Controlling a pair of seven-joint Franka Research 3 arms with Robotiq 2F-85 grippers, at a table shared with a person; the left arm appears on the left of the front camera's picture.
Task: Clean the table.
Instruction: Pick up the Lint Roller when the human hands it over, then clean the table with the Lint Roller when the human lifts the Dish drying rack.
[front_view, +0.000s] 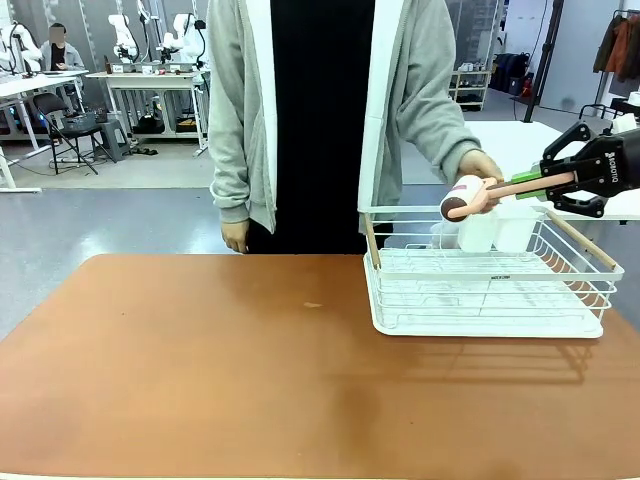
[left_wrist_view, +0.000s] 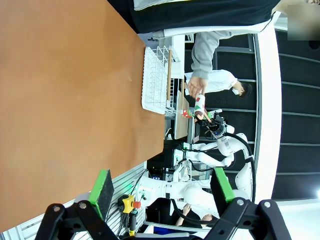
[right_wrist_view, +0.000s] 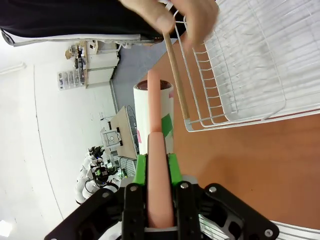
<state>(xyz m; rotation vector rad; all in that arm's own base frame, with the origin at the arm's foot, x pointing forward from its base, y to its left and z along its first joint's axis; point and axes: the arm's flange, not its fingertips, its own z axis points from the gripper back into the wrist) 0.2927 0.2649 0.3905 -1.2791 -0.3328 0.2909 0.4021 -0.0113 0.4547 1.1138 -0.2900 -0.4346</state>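
Above the white wire rack (front_view: 485, 328) at the right of the table (front_view: 200, 370), the right gripper (front_view: 545, 183) has its fingers (right_wrist_view: 141, 170) clamped on the pink handle of a lint roller (front_view: 505, 189). The roller looks light and stiff, with a person's hand (front_view: 482, 165) at its head. The left gripper (left_wrist_view: 162, 187) is spread and empty. The tabletop looks smooth and firm.

Right gripper (front_view: 548, 185) reaches in level above the wire rack (front_view: 470, 328)'s right end, jaws clamped on the lint roller (front_view: 462, 197) handle. Person's hand (front_view: 482, 165) above the rack's back edge, at the roller head. Left gripper (left_wrist_view: 162, 192) well apart from the rack, jaws spread wide.
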